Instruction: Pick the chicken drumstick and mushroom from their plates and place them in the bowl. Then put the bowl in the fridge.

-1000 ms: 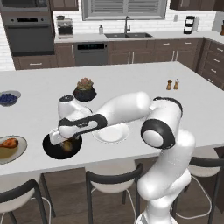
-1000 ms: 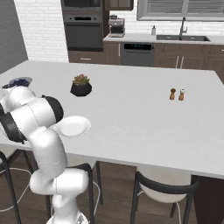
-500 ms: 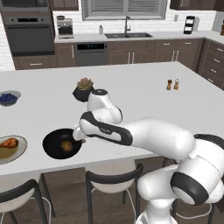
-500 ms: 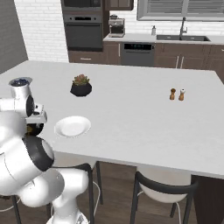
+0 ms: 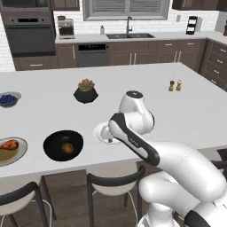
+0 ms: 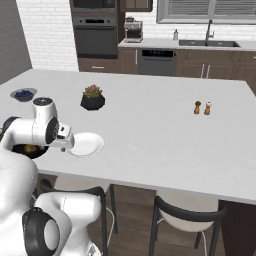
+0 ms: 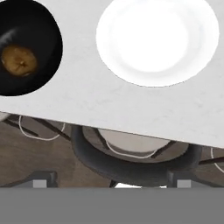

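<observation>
The black bowl (image 5: 63,145) sits near the counter's front edge with the mushroom (image 5: 67,147) lying inside it. Left of it, the chicken drumstick (image 5: 9,144) rests on the beige plate (image 5: 13,155). The white plate (image 5: 101,138) lies empty to the right of the bowl, partly behind my arm. My gripper (image 7: 109,183) hovers open above the front edge, near the white plate (image 7: 157,39) and right of the bowl (image 7: 39,26); the mushroom (image 7: 18,60) shows at the hand view's upper left. Nothing is between the fingers. The fridge is out of view.
A black pot with a succulent (image 5: 85,91) stands behind the plates. A small bowl of blueberries (image 5: 8,99) is at the far left, salt and pepper shakers (image 5: 175,85) at the far right. Stools (image 7: 131,162) stand under the counter's front edge.
The arm has swung right and folded back; the open gripper has moved off the bowl to beside the white plate. The mushroom stays in the bowl.
</observation>
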